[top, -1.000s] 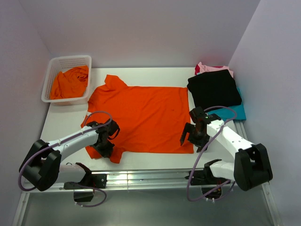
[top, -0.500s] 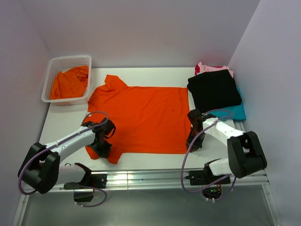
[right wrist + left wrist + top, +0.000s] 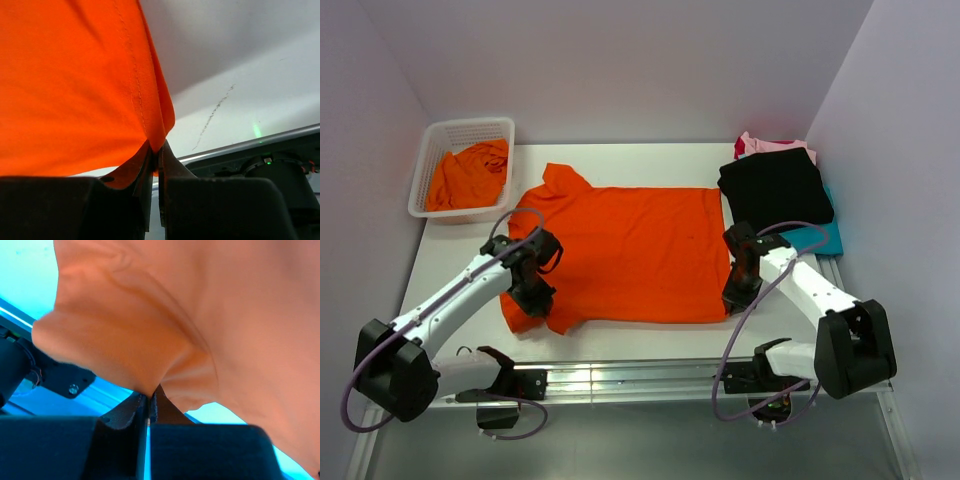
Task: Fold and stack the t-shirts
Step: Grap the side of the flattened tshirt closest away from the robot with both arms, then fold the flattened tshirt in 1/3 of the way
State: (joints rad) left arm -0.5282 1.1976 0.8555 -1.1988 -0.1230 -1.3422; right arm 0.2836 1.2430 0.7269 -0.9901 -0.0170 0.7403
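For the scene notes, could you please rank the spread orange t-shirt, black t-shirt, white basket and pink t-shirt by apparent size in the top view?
1. spread orange t-shirt
2. black t-shirt and white basket: too alike to rank
3. pink t-shirt: only its edge shows under the black one

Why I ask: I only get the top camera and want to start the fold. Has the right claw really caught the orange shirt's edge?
Observer: Yes. On its wrist camera the right claw is shut on the orange shirt, pinching the stitched edge at its very tip.
Operator: And the other side?
Observer: The left claw is shut on the shirt too, and the cloth puckers into folds around the pinch.
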